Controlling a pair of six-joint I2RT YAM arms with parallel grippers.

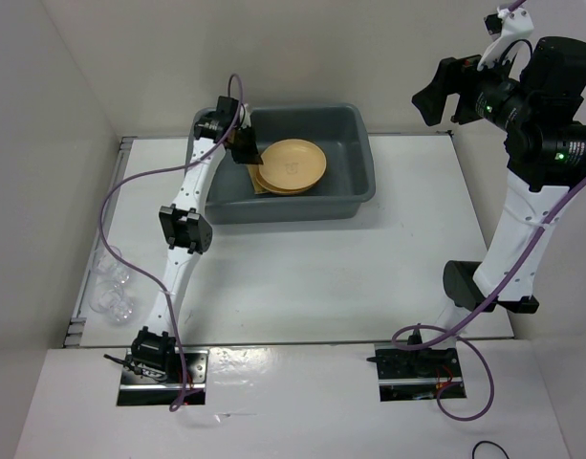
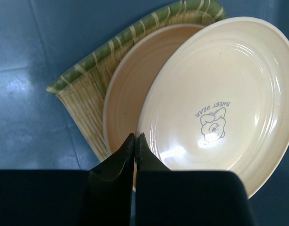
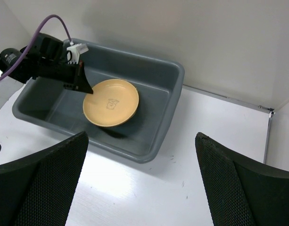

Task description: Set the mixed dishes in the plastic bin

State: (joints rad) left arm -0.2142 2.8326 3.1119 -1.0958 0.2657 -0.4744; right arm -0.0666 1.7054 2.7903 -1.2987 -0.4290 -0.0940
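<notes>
The dark grey plastic bin (image 1: pixel 285 207) stands at the back of the table. Inside it are two pale-orange plates, the upper plate (image 2: pixel 219 94) printed with a small cartoon and overlapping the lower plate (image 2: pixel 127 89). Only the lower plate rests on the woven bamboo tray (image 2: pixel 87 87). They show in the top view (image 1: pixel 291 164) and the right wrist view (image 3: pixel 111 102). My left gripper (image 2: pixel 136 137) is shut on the upper plate, its tips at the left rim, inside the bin (image 1: pixel 247 151). My right gripper (image 3: pixel 140 136) is open and empty, raised high at the right (image 1: pixel 431 98). Small clear cups (image 1: pixel 113 292) sit at the table's left edge.
The bin's flared rim (image 3: pixel 175 101) rises around my left gripper. A metal rail (image 1: pixel 99 251) runs along the left edge beside the cups. White walls enclose the back and left. The left arm (image 1: pixel 183 229) stretches from its base to the bin.
</notes>
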